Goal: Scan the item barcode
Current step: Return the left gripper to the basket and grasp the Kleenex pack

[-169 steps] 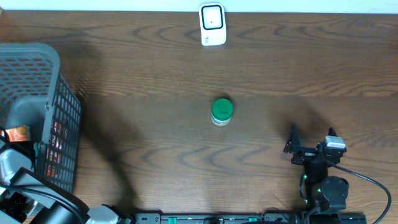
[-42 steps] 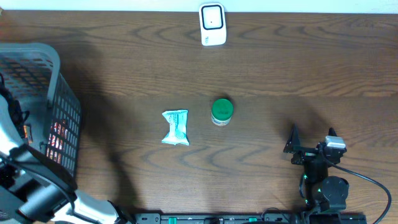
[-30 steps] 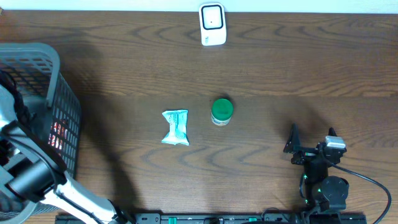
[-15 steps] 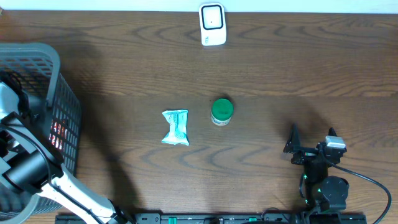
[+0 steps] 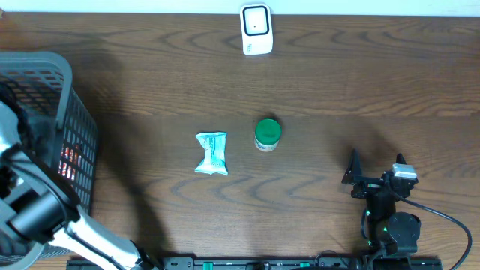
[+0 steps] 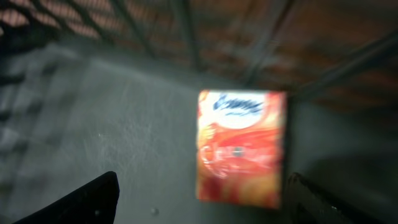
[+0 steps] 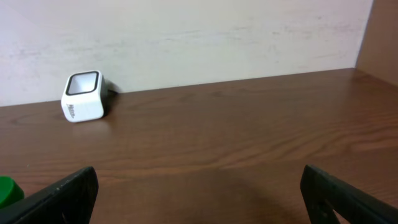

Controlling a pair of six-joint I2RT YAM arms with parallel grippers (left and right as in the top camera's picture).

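Only the left wrist view shows clearly the red-orange packet [image 6: 242, 146] on the floor of the basket [image 5: 66, 75] before the wide-spread left gripper [image 6: 202, 180], while overhead shows the scanner [image 5: 256, 28] at the far edge of the table [image 5: 360, 82] and the right gripper [image 5: 373, 166], also wide.

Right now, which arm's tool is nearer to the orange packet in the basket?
Left. The left tool hangs open inside the basket, right over the orange packet; the right tool sits far across the table.
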